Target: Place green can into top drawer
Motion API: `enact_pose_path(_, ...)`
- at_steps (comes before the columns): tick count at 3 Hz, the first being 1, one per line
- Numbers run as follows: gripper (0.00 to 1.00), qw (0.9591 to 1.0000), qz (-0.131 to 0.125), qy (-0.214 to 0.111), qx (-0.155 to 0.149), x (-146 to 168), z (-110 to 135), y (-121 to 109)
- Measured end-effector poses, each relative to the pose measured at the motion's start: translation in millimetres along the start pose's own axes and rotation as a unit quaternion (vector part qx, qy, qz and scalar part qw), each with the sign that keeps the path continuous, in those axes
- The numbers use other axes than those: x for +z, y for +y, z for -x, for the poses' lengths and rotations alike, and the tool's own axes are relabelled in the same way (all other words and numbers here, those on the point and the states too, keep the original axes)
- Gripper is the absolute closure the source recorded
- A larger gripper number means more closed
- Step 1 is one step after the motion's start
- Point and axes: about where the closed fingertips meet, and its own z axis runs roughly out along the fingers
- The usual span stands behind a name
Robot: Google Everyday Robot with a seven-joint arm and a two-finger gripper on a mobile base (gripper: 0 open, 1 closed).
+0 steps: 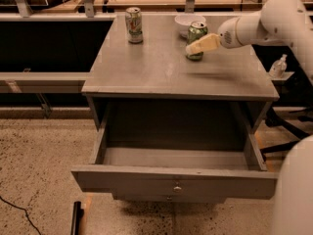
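Observation:
The green can (196,34) stands upright on the grey cabinet top (161,67), at the back right. My gripper (192,47) reaches in from the right on the white arm and sits right in front of the can's lower half, its cream fingers (201,45) overlapping it. The top drawer (173,177) is pulled wide open below the cabinet top; its inside looks empty, and its front carries a small round knob (177,189).
A whitish-silver can (133,25) stands at the back left of the cabinet top. A white bowl (183,22) sits behind the green can. The lower drawer front (168,198) shows just under the open drawer. A small bottle (278,66) stands to the right of the cabinet.

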Motion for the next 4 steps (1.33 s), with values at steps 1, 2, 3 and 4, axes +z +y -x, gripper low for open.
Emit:
enact_pose_path(1, 0.18, 0.9996, 0.016, -0.019, 0.013, 26, 15, 3)
enact_pose_path(2, 0.41, 0.9989, 0.030, -0.029, 0.022, 42, 24, 9)
enact_pose_path(3, 0.64, 0.9982, 0.043, -0.032, 0.027, 42, 24, 16)
enact_pose_path(4, 0.87, 0.9974, 0.063, -0.023, 0.027, 14, 17, 32)
